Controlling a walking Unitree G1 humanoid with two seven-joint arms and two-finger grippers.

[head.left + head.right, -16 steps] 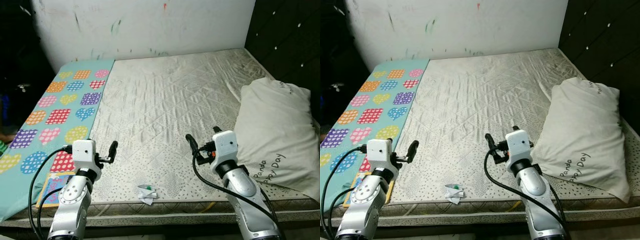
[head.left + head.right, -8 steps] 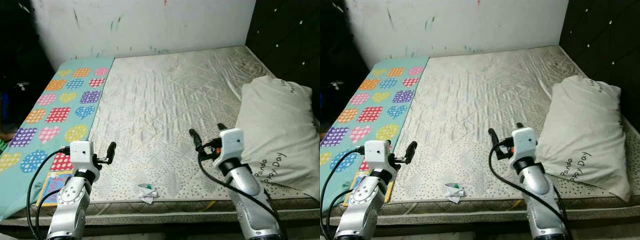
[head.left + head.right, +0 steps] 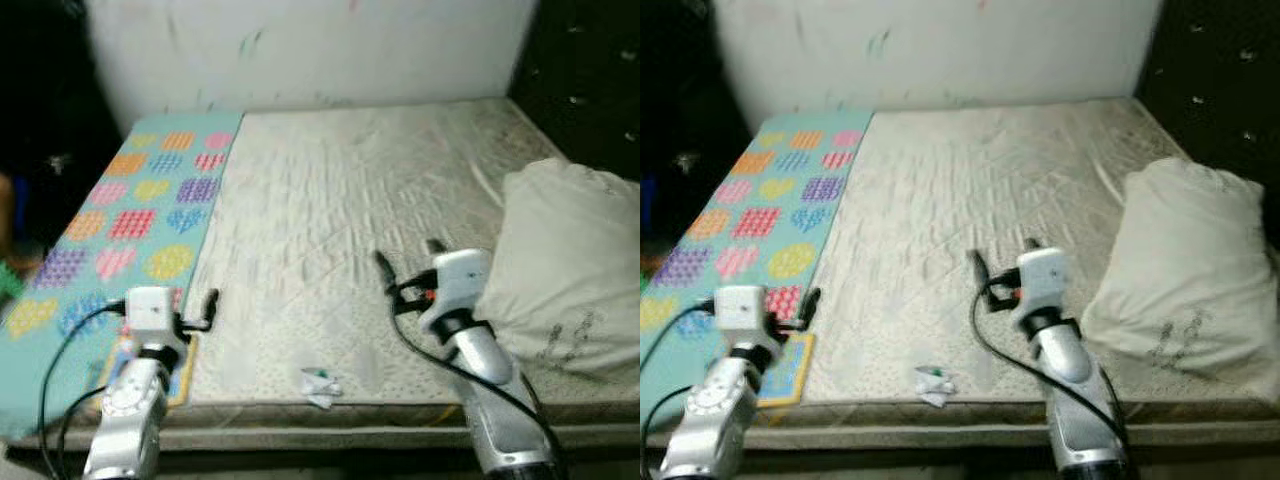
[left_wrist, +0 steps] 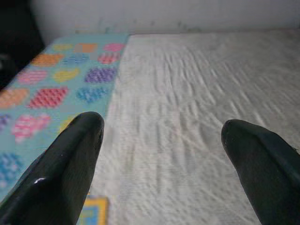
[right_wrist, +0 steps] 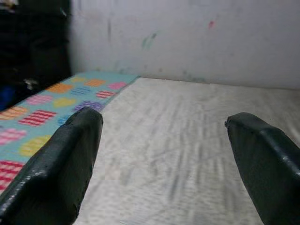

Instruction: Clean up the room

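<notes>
**Wrapper at mattress front edge, both grippers open**

Wrapper, a small crumpled white scrap with a green mark on it, lies on the mattress close to the front edge, between the two arms and nearer the right one. Nothing touches it. The head views are blurred, so finer detail of the scrap cannot be made out.

The left gripper is raised over the front left part of the bed, fingers spread wide apart and holding nothing. The right gripper is raised above the middle front of the mattress, fingers likewise spread wide and empty.

The mattress is bare, off-white and quilted, with creases across its surface. A turquoise mat printed with coloured hearts covers the strip along its left side. A flat item with a yellow border lies at the front end of that mat, just beside the left arm. A white pillow with dark lettering rests on the right side, near the right arm.

A white wall with faint coloured marks stands behind the bed. A dark tufted headboard runs along the right side. The broad middle of the mattress is open.
</notes>
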